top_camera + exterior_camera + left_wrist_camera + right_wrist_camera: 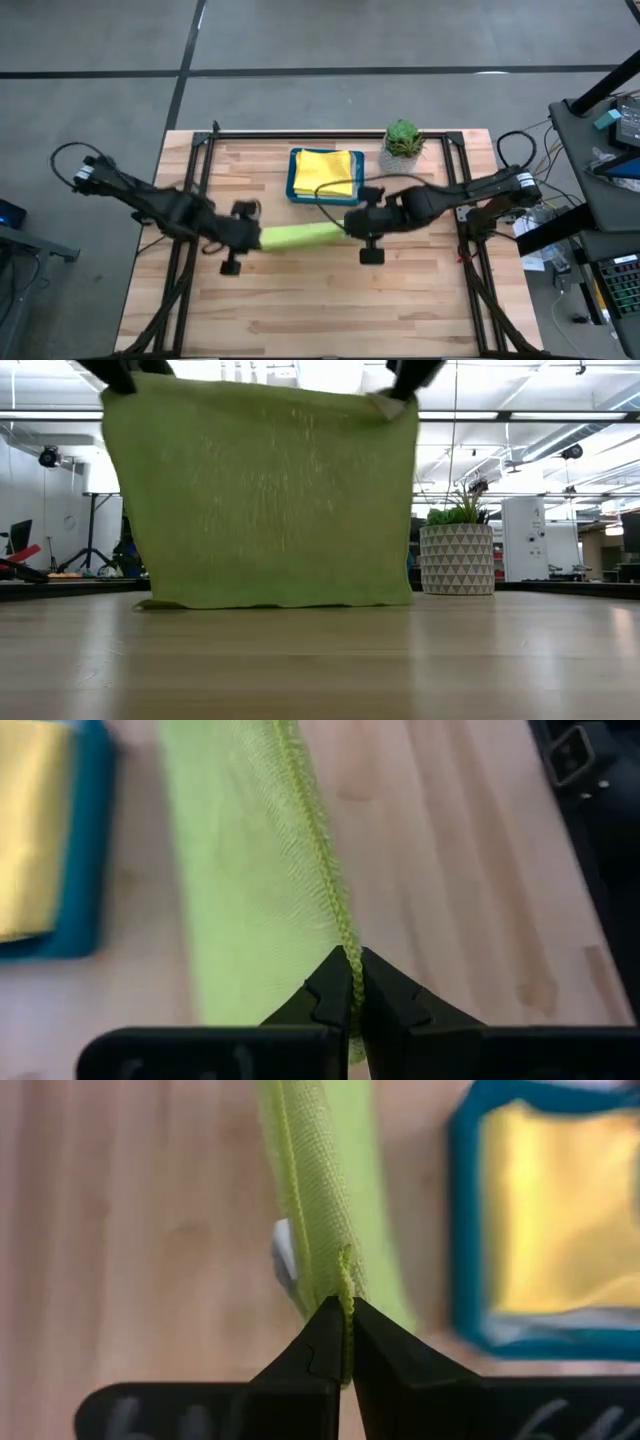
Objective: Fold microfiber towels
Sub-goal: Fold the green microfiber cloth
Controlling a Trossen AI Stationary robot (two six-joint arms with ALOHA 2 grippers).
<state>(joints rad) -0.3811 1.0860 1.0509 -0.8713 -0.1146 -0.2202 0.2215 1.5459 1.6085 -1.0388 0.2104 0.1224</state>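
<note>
Hands first: left hand [352, 982] is clamped on one top corner of the lime green towel [260, 500], right hand [345, 1338] clamped on the other, w/ the stitched hem pinched between the fingers of each. Towel hangs stretched between them over the table [330, 300] centre, lower edge touching the wood. Toward the table's far edge, a yellow towel [328, 172] lies folded in the teal tray [293, 188]. Potted plant [402, 142] stands just beside the tray, nearer the far right corner.
</note>
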